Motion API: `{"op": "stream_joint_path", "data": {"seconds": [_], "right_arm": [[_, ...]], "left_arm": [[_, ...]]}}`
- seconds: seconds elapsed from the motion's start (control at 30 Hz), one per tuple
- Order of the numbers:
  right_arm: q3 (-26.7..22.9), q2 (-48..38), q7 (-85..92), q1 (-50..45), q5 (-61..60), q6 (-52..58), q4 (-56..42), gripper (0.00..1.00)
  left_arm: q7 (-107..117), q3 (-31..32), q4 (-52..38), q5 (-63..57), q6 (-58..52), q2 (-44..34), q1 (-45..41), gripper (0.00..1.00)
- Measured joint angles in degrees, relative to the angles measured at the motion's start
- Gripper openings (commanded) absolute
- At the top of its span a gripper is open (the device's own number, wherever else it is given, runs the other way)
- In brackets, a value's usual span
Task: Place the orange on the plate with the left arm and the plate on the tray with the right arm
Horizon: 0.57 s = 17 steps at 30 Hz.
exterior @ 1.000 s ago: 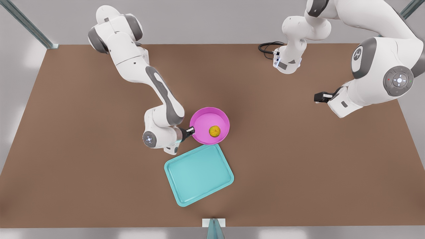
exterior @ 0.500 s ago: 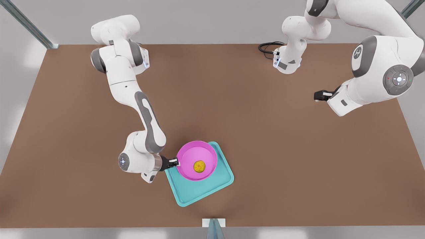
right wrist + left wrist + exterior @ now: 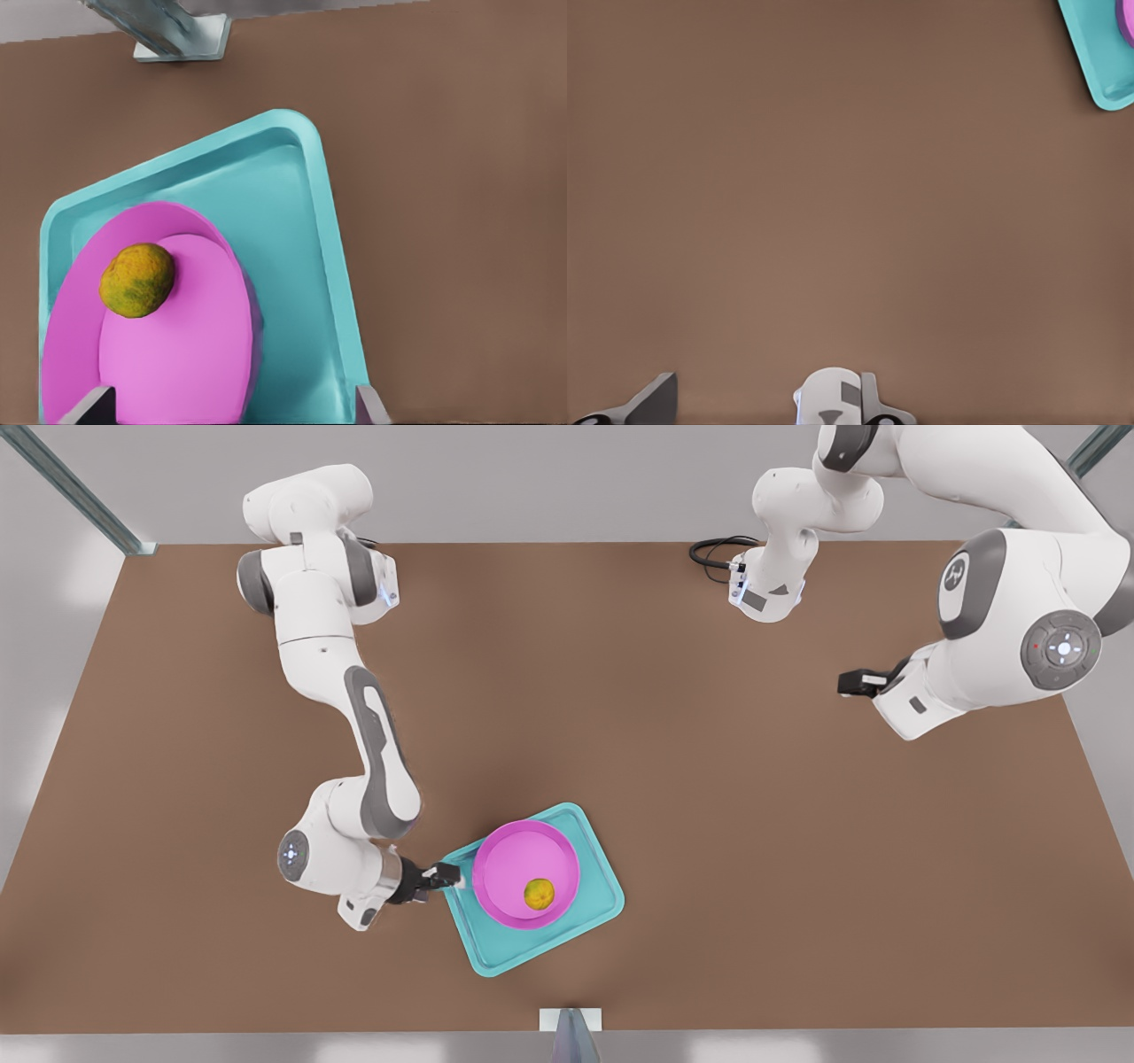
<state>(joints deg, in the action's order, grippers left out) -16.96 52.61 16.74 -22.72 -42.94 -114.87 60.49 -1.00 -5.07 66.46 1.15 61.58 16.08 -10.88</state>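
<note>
Plate (image 3: 514, 864) sits on tray (image 3: 592, 903), orange (image 3: 539, 894) inside plate. Right hand (image 3: 443, 876) beside tray edge, fingers spread, off plate rim. Left hand (image 3: 852, 683) waits far from tray; opening unclear. Placement looks done; next, retract right arm.

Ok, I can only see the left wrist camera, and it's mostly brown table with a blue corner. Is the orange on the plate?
Observer: Yes, the orange lies in the pink plate.
Operator: Where's the plate sitting?
Observer: It sits on the teal tray, inside its rim.
Operator: Is a pincer holding the plate?
Observer: No. The right pincer is open, just beside the plate's rim on the front view's left.
</note>
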Motion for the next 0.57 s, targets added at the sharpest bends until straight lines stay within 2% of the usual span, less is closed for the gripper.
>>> {"op": "stream_joint_path", "data": {"seconds": [0.03,0.1,0.23,0.3,0.57], "right_arm": [[-2.96,-3.27,0.12,0.91,1.58,3.59,0.17,1.00],[-5.38,-10.57,0.51,4.66,10.34,10.92,2.04,1.00],[-5.96,-29.72,1.19,6.81,30.10,21.77,8.52,1.00],[-5.34,-35.07,1.22,6.84,35.15,26.57,9.17,1.00],[-4.26,-38.41,1.27,6.74,41.53,36.15,9.47,1.00]], "left_arm": [[0.00,-0.01,-0.06,0.02,0.01,0.00,-0.01,1.00],[-0.02,0.05,-0.58,0.06,0.01,0.06,-0.02,1.00],[-0.08,0.19,-0.77,0.15,-0.01,0.08,-0.04,1.00],[-0.08,0.23,-0.78,0.16,-0.01,0.08,-0.09,1.00],[-0.08,0.24,-0.81,0.16,-0.02,0.08,-0.04,1.00]]}}
